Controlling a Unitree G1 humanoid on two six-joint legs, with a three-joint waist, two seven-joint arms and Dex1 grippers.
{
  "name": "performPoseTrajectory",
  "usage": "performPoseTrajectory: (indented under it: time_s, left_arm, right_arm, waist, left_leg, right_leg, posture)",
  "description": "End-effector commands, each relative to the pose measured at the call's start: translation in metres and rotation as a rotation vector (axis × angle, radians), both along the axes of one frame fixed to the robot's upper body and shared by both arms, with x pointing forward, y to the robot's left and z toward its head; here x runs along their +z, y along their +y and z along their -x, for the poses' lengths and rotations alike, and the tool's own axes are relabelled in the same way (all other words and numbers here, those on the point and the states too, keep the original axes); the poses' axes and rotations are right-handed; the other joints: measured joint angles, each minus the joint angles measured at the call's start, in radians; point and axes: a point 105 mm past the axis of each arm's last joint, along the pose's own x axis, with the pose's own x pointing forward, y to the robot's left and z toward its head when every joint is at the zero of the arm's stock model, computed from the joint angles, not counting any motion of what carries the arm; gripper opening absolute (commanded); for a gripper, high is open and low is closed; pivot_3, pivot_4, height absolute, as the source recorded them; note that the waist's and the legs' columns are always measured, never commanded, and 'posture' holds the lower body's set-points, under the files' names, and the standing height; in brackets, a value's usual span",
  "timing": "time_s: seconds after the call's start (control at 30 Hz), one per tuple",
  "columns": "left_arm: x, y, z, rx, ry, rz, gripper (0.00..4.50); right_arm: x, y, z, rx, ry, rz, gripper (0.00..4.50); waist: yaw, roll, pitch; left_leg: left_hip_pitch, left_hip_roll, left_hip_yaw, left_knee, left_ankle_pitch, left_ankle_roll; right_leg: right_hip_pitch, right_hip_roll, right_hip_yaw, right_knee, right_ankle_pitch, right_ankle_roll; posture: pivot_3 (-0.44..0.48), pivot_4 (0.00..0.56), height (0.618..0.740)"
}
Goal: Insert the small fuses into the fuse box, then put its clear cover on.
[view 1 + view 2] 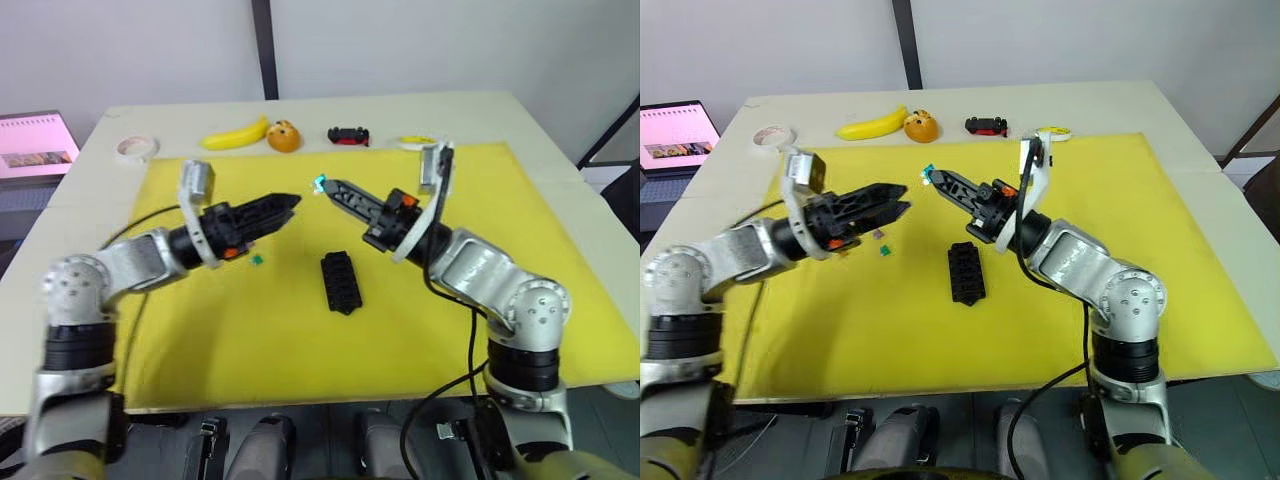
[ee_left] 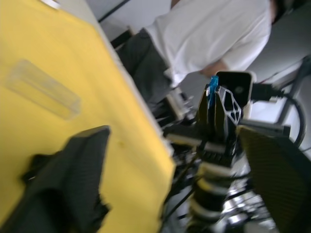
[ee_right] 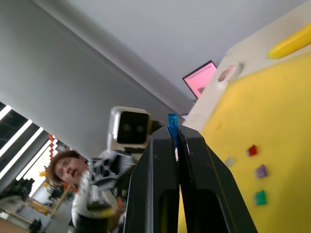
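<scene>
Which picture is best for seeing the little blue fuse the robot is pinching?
The right wrist view: the blue fuse sticks up clearly between the right gripper fingertips, against the plain wall. The left wrist view shows it as a blue sliver, pinched and farther off. In both eye views it is only a tiny bluish speck at the gripper's tip above the yellow mat.
</scene>
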Motion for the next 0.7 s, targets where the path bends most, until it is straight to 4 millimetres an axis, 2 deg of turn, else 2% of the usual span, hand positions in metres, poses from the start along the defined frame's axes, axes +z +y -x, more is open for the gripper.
performPoseTrajectory:
  time_s: [0.03, 0.13, 0.27, 0.4, 0.53, 0.7]
  left_arm:
    - [0.011, -0.002, 0.014, -0.125, -0.24, -0.181, 4.44]
    - [0.0, -0.006, 0.019, -0.237, -0.428, -0.369, 4.44]
    - [-0.024, -0.016, 0.02, -0.351, -0.69, -0.563, 4.44]
    - [-0.04, -0.027, 0.022, -0.434, -0.833, -0.618, 4.44]
    - [-0.053, -0.039, 0.02, -0.463, -0.898, -0.628, 4.44]
    - [-0.066, -0.048, 0.019, -0.475, -0.949, -0.657, 4.44]
  right_arm:
    - [0.009, -0.006, 0.016, 0.065, -0.098, 0.085, 0.0]
    - [0.001, -0.012, 0.024, 0.117, -0.175, 0.27, 0.0]
    - [-0.023, -0.019, 0.033, 0.195, -0.309, 0.577, 0.0]
    - [-0.039, -0.023, 0.035, 0.26, -0.466, 0.763, 0.0]
    - [-0.055, -0.027, 0.035, 0.336, -0.636, 0.897, 0.0]
    - [-0.068, -0.031, 0.032, 0.404, -0.73, 0.964, 0.0]
  waist:
    - [0.002, 0.001, 0.001]
    - [0.004, 0.001, 0.001]
    - [0.003, 0.003, 0.003]
    - [0.004, 0.001, 0.005]
    - [0.006, -0.001, 0.006]
    - [0.005, -0.003, 0.008]
  left_leg:
    - [0.0, 0.0, 0.0, 0.0, 0.0, 0.0]
    - [0.0, 0.0, 0.001, 0.0, 0.0, 0.001]
    - [0.0, 0.001, 0.002, 0.0, -0.001, 0.002]
    - [0.0, 0.002, 0.002, 0.0, -0.001, 0.002]
    - [-0.001, 0.001, 0.002, 0.002, -0.002, 0.003]
    - [-0.001, 0.001, 0.001, 0.002, -0.002, 0.003]
  right_leg:
    - [0.0, 0.0, 0.0, 0.0, 0.0, 0.0]
    - [0.002, 0.0, 0.0, -0.002, 0.0, 0.0]
    - [0.002, 0.0, 0.0, -0.003, 0.0, 0.0]
    - [0.002, 0.0, 0.0, -0.004, 0.0, 0.0]
    - [0.002, -0.002, -0.001, -0.004, 0.0, 0.001]
    - [0.002, -0.002, -0.002, -0.003, 0.0, 0.001]
  posture:
    - [0.0, 0.15, 0.74]
    - [0.0, 0.15, 0.74]
    - [0.0, 0.15, 0.74]
    - [0.0, 0.15, 0.74]
    - [0.0, 0.15, 0.74]
    - [0.0, 0.15, 0.74]
